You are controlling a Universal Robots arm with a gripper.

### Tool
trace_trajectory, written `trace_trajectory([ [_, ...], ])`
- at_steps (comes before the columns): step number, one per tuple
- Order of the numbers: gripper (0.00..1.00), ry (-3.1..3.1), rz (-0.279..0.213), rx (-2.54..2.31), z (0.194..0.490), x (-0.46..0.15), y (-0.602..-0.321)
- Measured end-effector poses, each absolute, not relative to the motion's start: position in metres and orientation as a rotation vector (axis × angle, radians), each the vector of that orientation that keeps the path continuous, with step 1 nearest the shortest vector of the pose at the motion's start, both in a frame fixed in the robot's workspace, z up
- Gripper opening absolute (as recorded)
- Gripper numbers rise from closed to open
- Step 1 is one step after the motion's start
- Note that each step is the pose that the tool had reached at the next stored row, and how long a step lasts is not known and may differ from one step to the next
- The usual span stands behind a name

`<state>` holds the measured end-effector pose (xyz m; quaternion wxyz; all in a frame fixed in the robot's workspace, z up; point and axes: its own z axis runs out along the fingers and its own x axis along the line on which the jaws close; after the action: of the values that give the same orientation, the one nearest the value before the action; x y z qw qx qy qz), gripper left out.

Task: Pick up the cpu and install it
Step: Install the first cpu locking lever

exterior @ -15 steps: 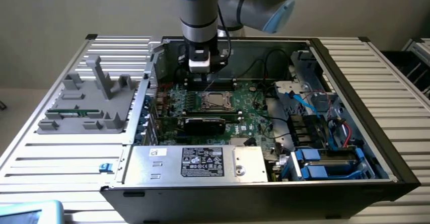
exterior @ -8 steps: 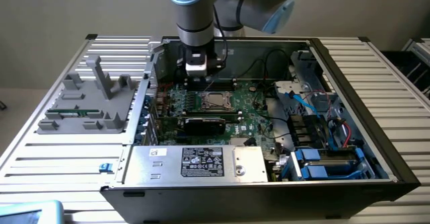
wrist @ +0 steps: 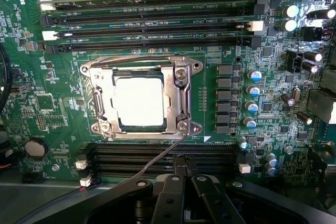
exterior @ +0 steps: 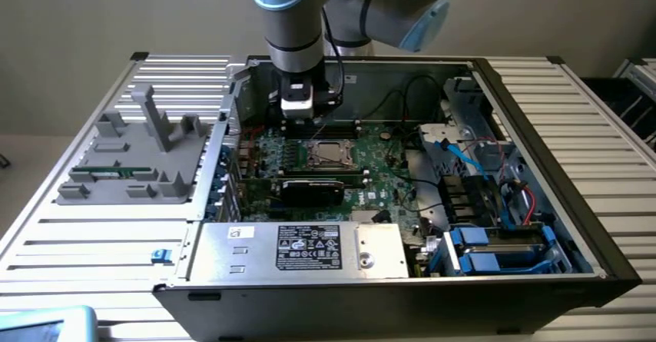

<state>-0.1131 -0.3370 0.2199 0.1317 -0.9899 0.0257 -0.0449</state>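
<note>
The cpu (wrist: 139, 100) is a bright silver square lying flat inside the metal-framed socket (wrist: 181, 98) on the green motherboard; in the exterior view the cpu (exterior: 328, 154) sits mid-board inside the open computer case. My gripper (wrist: 182, 167) is shut with nothing visible between its fingers. It hovers just off one side of the socket, over the memory slots. A thin wire lever (wrist: 157, 162) runs from the socket's corner past the fingertips. In the exterior view the gripper (exterior: 297, 119) hangs straight down just behind the socket.
Long memory slots (wrist: 152, 19) flank the socket on both sides, and capacitors (wrist: 253, 90) stand nearby. A black card (exterior: 313, 188) and a metal power supply box (exterior: 297, 246) lie in front. A grey fixture (exterior: 134, 157) stands outside the case on the exterior view's left.
</note>
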Motion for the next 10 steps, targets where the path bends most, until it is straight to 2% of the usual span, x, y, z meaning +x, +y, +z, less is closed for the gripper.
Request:
trace_trajectory([
  [10, 0.11, 0.079, -0.160, -2.865, 0.2187, -0.1150, -0.3382],
])
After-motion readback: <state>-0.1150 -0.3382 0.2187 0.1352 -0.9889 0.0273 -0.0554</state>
